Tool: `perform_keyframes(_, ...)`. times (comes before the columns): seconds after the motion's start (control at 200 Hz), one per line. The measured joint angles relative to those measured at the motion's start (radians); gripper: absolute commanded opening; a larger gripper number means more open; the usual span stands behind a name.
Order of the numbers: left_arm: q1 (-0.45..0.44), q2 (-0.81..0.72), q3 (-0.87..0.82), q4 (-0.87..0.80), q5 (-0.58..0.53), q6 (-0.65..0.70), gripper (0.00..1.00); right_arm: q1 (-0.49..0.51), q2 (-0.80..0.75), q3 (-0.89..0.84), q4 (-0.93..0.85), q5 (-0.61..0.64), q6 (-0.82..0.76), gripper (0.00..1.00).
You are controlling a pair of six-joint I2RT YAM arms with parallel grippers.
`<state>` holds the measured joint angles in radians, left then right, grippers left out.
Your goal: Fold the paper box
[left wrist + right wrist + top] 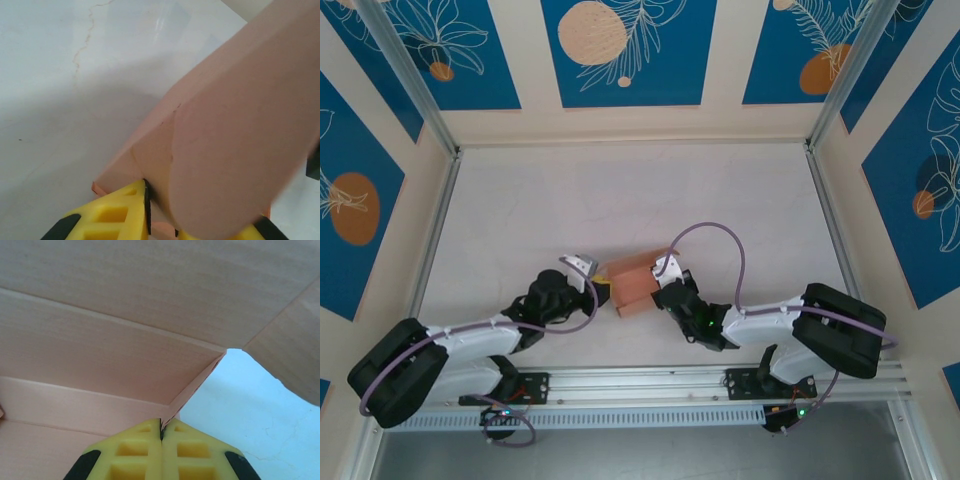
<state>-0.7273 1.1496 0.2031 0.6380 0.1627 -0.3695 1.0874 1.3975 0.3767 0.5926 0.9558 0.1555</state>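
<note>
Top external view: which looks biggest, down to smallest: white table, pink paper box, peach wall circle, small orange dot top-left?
White table
Salmon-pink paper box and peach wall circle: too alike to rank
Small orange dot, top-left: smallest

Left wrist view: paper box (240, 130) cropped top, right – hides gap between left fingers (115, 217).
</note>
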Motion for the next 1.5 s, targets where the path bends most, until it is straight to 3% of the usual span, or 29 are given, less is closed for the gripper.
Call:
perform_keyframes(0.205, -0.002, 0.084, -0.004, 0.085, 0.032, -0.008, 0.27, 0.0, 0.024, -0.007, 0.044, 0.014, 0.0, 0.0)
perform_keyframes(0.385, -0.013, 0.177, -0.004, 0.159, 0.045, -0.027, 0.18, 0.005, 0.082, -0.007, 0.052, 0.024, 0.002, 0.0)
perform_keyframes(0.625, -0.008, 0.187, 0.029, 0.132, -0.026, 0.006, 0.18, -0.045, 0.183, 0.008, 0.116, -0.029, 0.008, 0.0)
perform_keyframes(0.93, 0.08, 0.346, 0.096, 0.211, 0.028, 0.067, 0.33, -0.142, 0.283, 0.095, 0.179, -0.13, 0.007, 0.07)
perform_keyframes(1.04, 0.105, 0.344, 0.096, 0.212, 0.051, 0.082, 0.43, -0.142, 0.283, 0.095, 0.177, -0.138, 0.008, 0.1)
perform_keyframes(1.12, 0.113, 0.322, 0.095, 0.193, 0.062, 0.083, 0.58, -0.142, 0.282, 0.095, 0.176, -0.146, 0.008, 0.1)
perform_keyframes(1.305, 0.116, 0.21, 0.09, 0.076, 0.073, 0.093, 0.74, -0.14, 0.28, 0.098, 0.171, -0.154, 0.008, 0.1)
perform_keyframes(1.465, 0.117, 0.124, 0.079, -0.004, 0.063, 0.086, 0.98, -0.138, 0.28, 0.106, 0.158, -0.157, 0.008, 0.1)
perform_keyframes(1.5, 0.118, 0.104, 0.075, -0.02, 0.059, 0.082, 1.0, -0.138, 0.28, 0.108, 0.154, -0.159, 0.008, 0.1)
